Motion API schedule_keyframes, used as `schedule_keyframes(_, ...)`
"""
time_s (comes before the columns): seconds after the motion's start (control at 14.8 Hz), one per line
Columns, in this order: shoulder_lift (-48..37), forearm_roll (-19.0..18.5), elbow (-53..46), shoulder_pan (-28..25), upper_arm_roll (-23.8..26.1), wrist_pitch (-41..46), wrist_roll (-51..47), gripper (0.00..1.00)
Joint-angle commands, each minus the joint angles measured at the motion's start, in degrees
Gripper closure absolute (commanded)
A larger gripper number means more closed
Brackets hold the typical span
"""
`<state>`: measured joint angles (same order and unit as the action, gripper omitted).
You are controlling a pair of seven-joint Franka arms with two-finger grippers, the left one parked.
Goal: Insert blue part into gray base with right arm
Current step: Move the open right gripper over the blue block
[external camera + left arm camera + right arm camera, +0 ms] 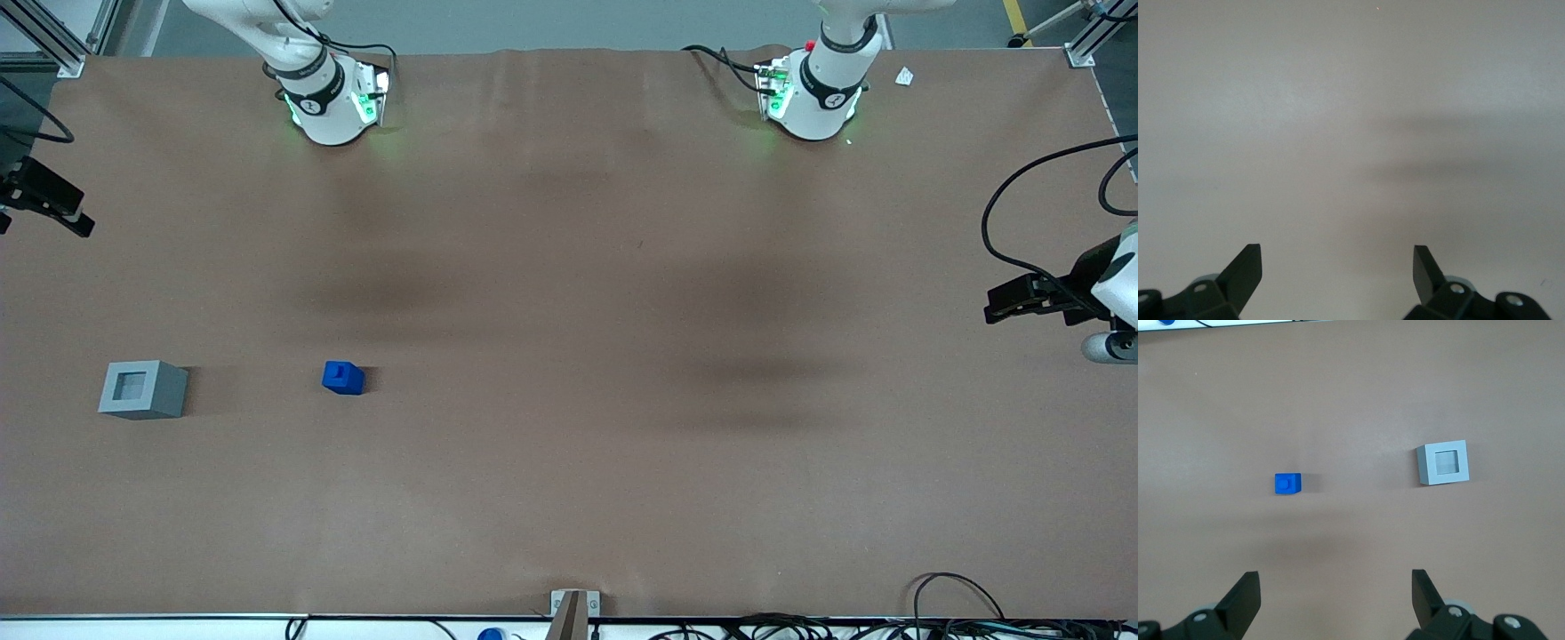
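Observation:
The blue part (343,378) lies on the brown table, its stub facing up. The gray base (142,389) stands beside it, farther toward the working arm's end, with its square recess facing up. Both also show in the right wrist view, the blue part (1287,483) and the gray base (1443,463) about two base-widths apart. My right gripper (1336,583) is open and empty, high above the table, and farther from the front camera than both blocks. In the front view its black body (49,200) shows at the frame's edge. The right arm's base (329,98) glows green.
The brown table cover (569,462) spreads wide around both blocks. Cables (800,627) and a small bracket (573,609) lie along the table edge nearest the front camera. An aluminium frame post (53,44) stands at the corner near the working arm.

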<state>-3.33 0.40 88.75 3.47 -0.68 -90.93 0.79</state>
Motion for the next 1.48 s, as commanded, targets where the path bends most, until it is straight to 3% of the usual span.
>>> schedule_keyframes(0.0,0.25,0.22,-1.04,0.58,0.50,0.92,1.22,0.00)
schedule_keyframes(0.94,7.10,0.83,0.11,-3.02,0.76,2.07,0.18,0.00)
schedule_keyframes(1.42,11.14,0.75,3.71,-7.68,0.76,-6.19,-8.25,0.00)
